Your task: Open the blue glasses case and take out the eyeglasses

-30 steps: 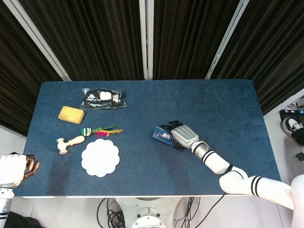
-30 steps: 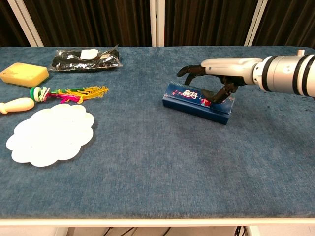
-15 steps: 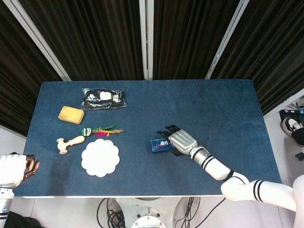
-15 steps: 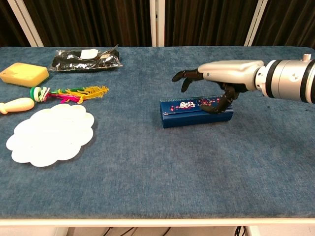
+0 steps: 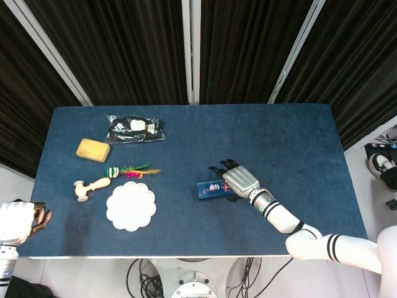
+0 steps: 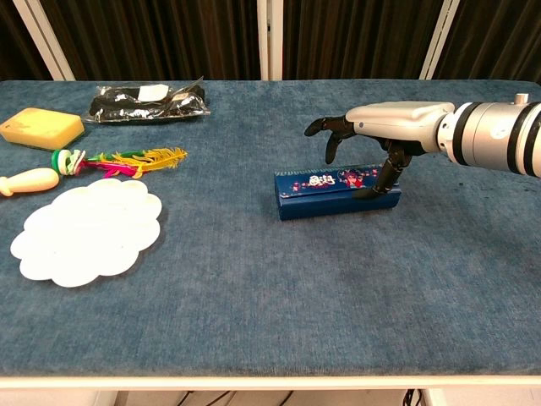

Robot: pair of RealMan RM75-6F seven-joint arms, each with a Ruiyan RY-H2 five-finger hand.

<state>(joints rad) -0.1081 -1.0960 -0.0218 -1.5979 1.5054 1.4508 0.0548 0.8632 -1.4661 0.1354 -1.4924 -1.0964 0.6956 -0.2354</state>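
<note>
A closed, long rectangular blue glasses case with a small floral print on its lid point(image 6: 336, 192) point(image 5: 214, 188) lies flat, right of the table's middle.

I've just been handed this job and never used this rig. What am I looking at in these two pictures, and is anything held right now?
You are driving a two-armed robot with five-finger hands at a blue table. The head view looks straight down from above; the chest view looks across the table from lower down.

The right hand hangs over the right end of the blue case, with a fingertip on its lid. The case lies flat and closed; it is touched, not gripped. The left hand waits off the near left corner with fingers curled, holding nothing.

To the left lie a black packet, a yellow sponge, a feathered toy, a wooden mallet and a white plate. No glasses show yet.
</note>
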